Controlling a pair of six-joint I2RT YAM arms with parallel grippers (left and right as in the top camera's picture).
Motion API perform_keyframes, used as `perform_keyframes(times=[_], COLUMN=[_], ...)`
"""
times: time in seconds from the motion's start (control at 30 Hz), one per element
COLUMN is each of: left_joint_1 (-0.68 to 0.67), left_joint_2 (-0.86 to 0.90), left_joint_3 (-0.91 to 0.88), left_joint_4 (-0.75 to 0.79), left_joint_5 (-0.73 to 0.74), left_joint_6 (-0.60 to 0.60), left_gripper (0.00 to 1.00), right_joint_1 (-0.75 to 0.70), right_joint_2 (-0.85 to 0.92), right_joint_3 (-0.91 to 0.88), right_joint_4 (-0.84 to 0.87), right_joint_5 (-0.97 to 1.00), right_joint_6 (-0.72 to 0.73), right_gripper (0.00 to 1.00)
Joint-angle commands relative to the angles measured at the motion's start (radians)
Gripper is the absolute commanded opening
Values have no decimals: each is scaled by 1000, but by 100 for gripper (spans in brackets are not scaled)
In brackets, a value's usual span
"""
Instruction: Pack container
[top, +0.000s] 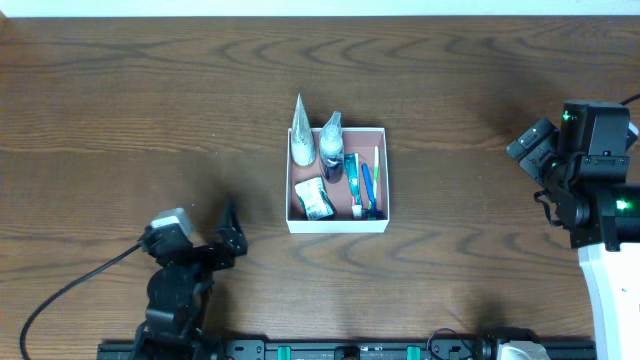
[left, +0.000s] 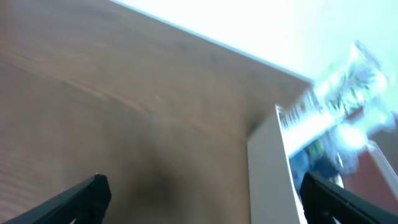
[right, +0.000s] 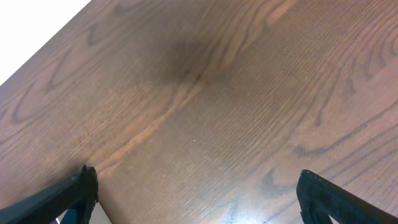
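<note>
The shallow square white-walled container with a reddish-brown floor (top: 337, 226) sat at the middle of the dark wooden table (top: 120, 110), already holding a clear cone-shaped packet (top: 300, 135), a small clear bottle (top: 330, 140), a green-and-white sachet (top: 316, 198) and blue toothbrushes (top: 366, 185), their long axes running away from the robot. The left gripper (top: 229, 236) hovered near the box's left side, jaws spread wide and empty; its wrist view put the white wall (left: 267, 168) just beside one finger. The right gripper (top: 535, 146), likewise wide open and empty, stood well apart over bare wood. So the left arm was nearer (judging from overhead) and any next reach would likely go rightward from it.
</note>
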Motion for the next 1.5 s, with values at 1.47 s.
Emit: perform_keyframes(times=[1.47], left_joint_1=[199], left_joint_2=[-130], left_joint_3=[-185], left_joint_4=[170], left_joint_5=[-30], left_joint_6=[79], left_gripper=[98], right_joint_1=[-5], right_joint_2=[0], right_joint_3=[8], right_joint_4=[-1], right_joint_5=[7], right_joint_6=[-13], right_gripper=[99])
